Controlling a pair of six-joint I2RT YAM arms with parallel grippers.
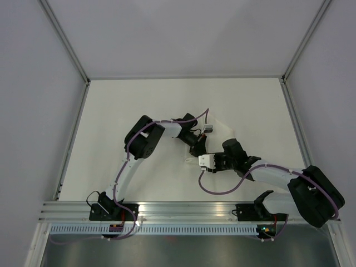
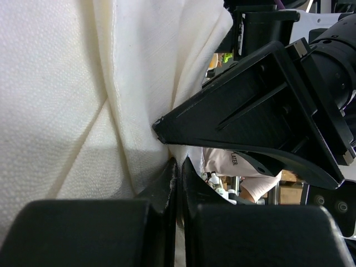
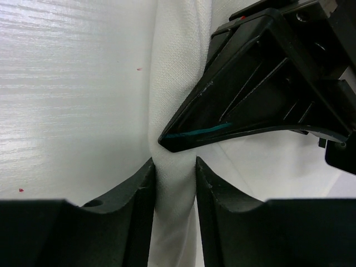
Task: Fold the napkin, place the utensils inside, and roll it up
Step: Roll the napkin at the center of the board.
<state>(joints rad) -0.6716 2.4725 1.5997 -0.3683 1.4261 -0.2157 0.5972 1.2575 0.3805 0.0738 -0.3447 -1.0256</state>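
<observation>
Napkin (image 2: 67, 111): white woven cloth, matt, with a fine pebbled weave and soft creases that give no sheen.

Fingers (image 2: 161, 192) of my left gripper (image 2: 178, 169): black moulded plastic, matt, with the tip edges slightly rough and scuffed.

Fingers (image 3: 136, 200) of my right gripper (image 3: 175, 167): the same black plastic, matt and faintly grainy, with smooth moulded curves.

Tabletop (image 3: 67, 83): white, hard and smooth. It has a semi-gloss finish and carries streaked reflections.

Cables (image 1: 217, 193) along my arms: purple, with a smooth sheath that looks like plastic.

Rail (image 1: 183, 207) at my bases: bare silvery metal with a dull sheen.
</observation>
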